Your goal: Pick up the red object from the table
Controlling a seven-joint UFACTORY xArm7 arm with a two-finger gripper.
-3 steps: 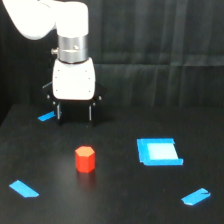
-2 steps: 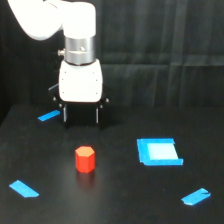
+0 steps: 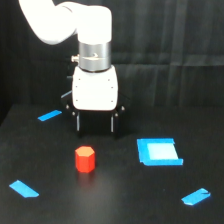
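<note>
Small red-orange hexagonal block [image 3: 85, 159] upright on matte black worktop [image 3: 110, 200]. White tool [image 3: 94, 125] above and behind it, fingers spread, holding nothing.

Table [image 3: 115, 200]: matte black, plain, backdrop curtain [image 3: 165, 45] also black. Red object [image 3: 85, 159]: solid red-orange, no markings. Blue square patch [image 3: 159, 152] at its 3 o'clock: bright blue with a paler centre. Tape strips all the same bright blue: one at 11 o'clock [image 3: 49, 116], one at 8 o'clock [image 3: 23, 188], one at 4 o'clock [image 3: 195, 197]. Arm [image 3: 65, 22]: white shell, silver wrist band [image 3: 94, 56]. Gripper [image 3: 94, 125]: white housing, black fingers [image 3: 77, 121].
</note>
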